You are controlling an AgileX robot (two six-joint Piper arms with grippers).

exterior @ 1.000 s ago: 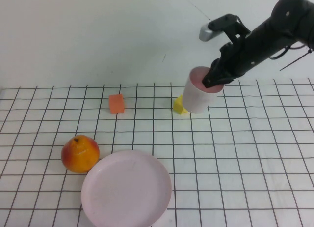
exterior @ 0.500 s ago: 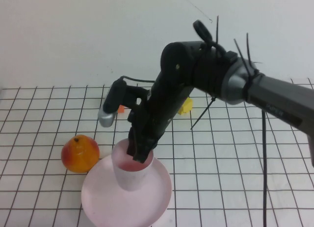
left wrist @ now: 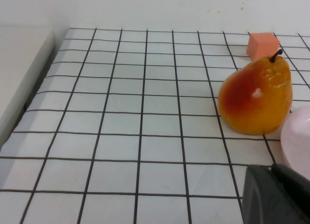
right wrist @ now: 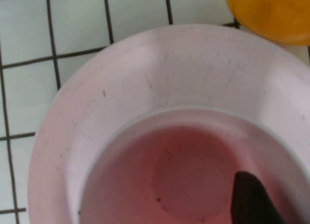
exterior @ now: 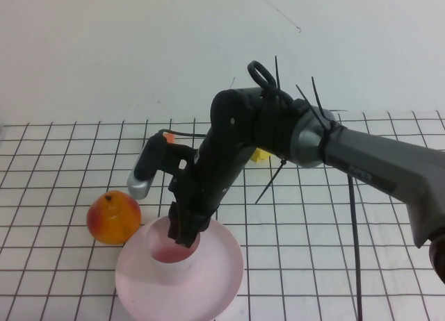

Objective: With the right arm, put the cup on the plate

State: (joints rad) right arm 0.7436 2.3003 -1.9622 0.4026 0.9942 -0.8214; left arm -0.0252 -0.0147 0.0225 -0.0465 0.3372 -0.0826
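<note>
Cup (exterior: 169,250) first: we see it standing upright on the plate (exterior: 215,279), toward the plate's far-left part, its pinker inside open to the camera. We find the right gripper (exterior: 182,232) at the cup's rim, one dark finger reaching down inside the cup while the rest of the jaws press at the far wall, so we read the jaws as closed on the cup's rim. The right arm (exterior: 292,137) stretches in from beyond the plate's right side, a grey-silver block near its end, black cable ties sticking up from it. In the right wrist view we look straight down into the cup (right wrist: 184,170), with the plate (right wrist: 63,136) spreading around it and a dark fingertip (right wrist: 252,200) inside the cup wall. Just beside the plate's left rim sits the orange-red fruit (exterior: 113,216) on the gridded desk (exterior: 334,265). Behind the plate, partly hidden by the arm, we glimpse an orange block (exterior: 167,137) and a yellow thing (exterior: 262,154). The left gripper (left wrist: 276,195) shows only as a dark corner in its own wrist view, near the fruit (left wrist: 255,100) and the plate's edge (left wrist: 298,141); we cannot tell how its jaws stand.
</note>
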